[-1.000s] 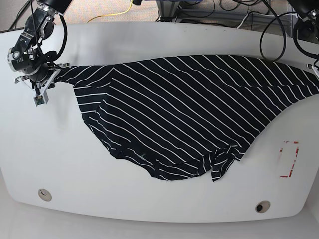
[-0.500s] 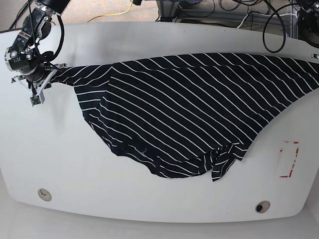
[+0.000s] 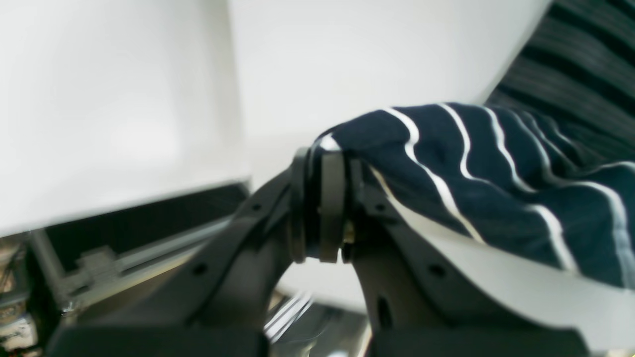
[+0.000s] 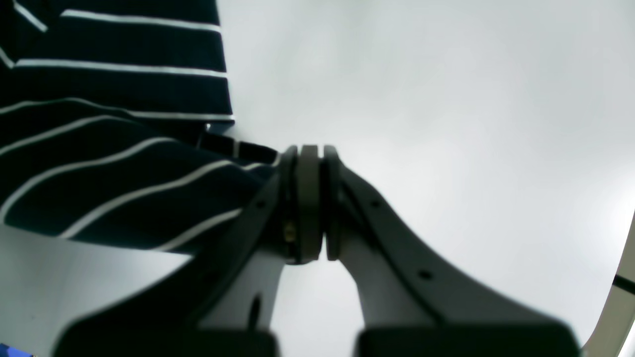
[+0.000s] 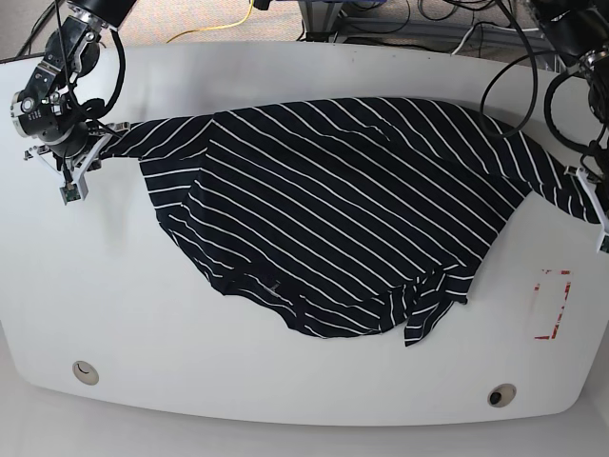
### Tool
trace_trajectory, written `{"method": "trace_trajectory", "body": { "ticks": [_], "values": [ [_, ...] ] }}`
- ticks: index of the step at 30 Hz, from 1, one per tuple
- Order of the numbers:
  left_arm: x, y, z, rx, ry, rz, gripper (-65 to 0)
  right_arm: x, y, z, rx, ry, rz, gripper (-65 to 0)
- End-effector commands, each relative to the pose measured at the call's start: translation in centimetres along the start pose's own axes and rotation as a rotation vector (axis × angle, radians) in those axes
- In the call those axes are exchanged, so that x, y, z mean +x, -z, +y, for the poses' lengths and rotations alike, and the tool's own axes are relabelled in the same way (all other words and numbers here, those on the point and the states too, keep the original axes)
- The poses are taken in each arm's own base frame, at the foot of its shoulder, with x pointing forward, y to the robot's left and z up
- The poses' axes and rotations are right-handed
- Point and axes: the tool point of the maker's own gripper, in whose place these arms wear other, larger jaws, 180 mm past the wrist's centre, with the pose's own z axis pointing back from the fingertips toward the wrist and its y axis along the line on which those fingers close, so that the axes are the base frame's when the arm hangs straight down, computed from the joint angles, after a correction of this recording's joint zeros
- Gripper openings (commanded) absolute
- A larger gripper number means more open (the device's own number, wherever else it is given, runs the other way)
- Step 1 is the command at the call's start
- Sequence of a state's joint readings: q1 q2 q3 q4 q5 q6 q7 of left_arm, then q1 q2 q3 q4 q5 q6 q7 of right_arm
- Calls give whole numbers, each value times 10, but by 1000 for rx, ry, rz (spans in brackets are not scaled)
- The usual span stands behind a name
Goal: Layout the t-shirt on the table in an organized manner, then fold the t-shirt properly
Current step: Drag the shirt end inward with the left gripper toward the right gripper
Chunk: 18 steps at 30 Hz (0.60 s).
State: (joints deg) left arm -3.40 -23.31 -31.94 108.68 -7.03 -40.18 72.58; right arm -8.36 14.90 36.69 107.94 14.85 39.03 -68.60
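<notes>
Base view, left to right. The right hand [image 5: 84,164], clamped on one end of the t-shirt [image 5: 333,209], holds it near the table's [image 5: 143,314] left edge; the wrist view shows cloth pinched between closed fingers [image 4: 302,198]. The garment spans the middle of the table, its lower hem bunched. The left hand [image 3: 322,198] grips the opposite end at the right edge. Likely risks: uneven pulling could slip cloth from either pinch, or drag it over the edge. The surface is smooth and white, with two round fittings [image 5: 86,371] and a red-outlined mark [image 5: 552,305]; cables [image 5: 381,14] lie beyond.
</notes>
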Motion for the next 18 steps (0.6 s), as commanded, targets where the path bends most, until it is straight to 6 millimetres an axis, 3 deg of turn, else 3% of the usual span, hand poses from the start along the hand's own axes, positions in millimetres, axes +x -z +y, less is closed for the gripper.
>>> {"method": "trace_trajectory", "body": {
  "ticks": [1,8,18],
  "values": [
    [23,-4,19,57,-10,-43,-650,13,-6,-8,-26,-16,-44,-650],
    [54,13,34,50,-59,-73,-650,14,-6,-7,-21,-15,-49,-650],
    [89,32,40,0,-121,-213,-650,15,-6,-1,-12,-11,-56,-650]
  ]
}}
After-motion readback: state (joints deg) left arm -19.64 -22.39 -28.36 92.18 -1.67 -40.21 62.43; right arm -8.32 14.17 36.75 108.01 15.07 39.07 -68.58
